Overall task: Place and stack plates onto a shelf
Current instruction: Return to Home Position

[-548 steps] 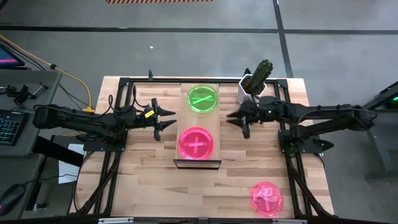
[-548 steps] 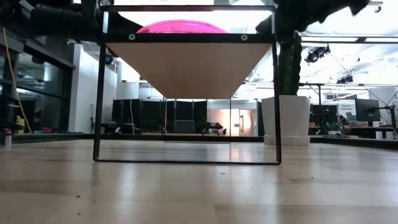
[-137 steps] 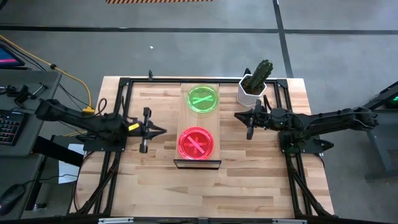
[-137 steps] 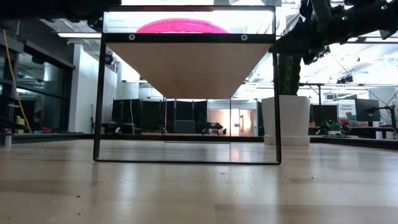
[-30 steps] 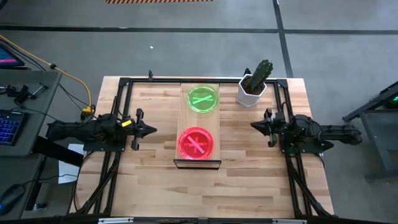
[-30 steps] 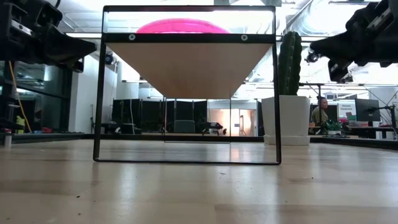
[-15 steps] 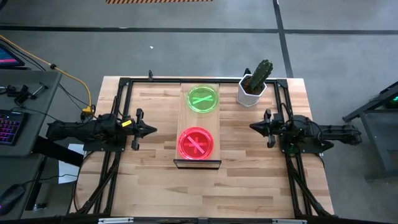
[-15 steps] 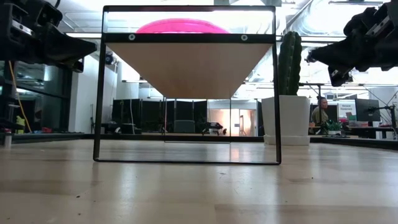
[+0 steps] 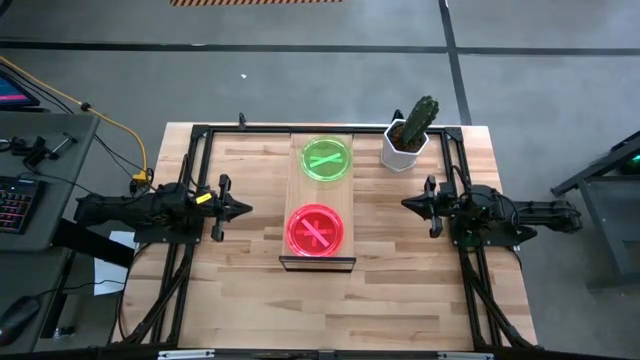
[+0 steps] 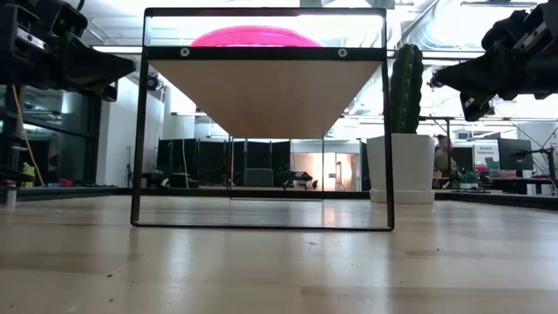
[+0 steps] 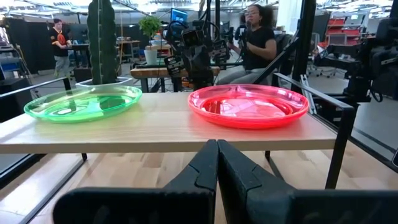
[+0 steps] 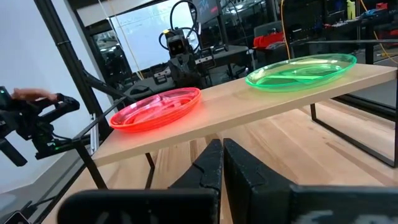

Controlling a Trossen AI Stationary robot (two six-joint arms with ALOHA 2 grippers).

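The pink plates (image 9: 317,229) sit as one pile on the near end of the shelf (image 9: 322,195), and the green plates (image 9: 327,159) sit as another pile on its far end, with a strip of bare board between the two (how many plates are in either pile cannot be told). The shelf stands lengthwise down the middle of the table (image 9: 250,290), raised on its dark frame.

The left gripper (image 9: 245,209) hangs over the table to the left of the shelf, about level with the gap between the piles. It points at the shelf but is well apart from it, its two fingers pressed together on nothing. The right gripper (image 9: 406,203) mirrors it on the right side, also clear of the shelf and the plates, with its fingers likewise clenched and empty (its wrist view shows them meeting tip to tip).

At the far right corner of the table a white pot (image 9: 400,153) with a cactus stands just beside the shelf's far end, beyond the right gripper.
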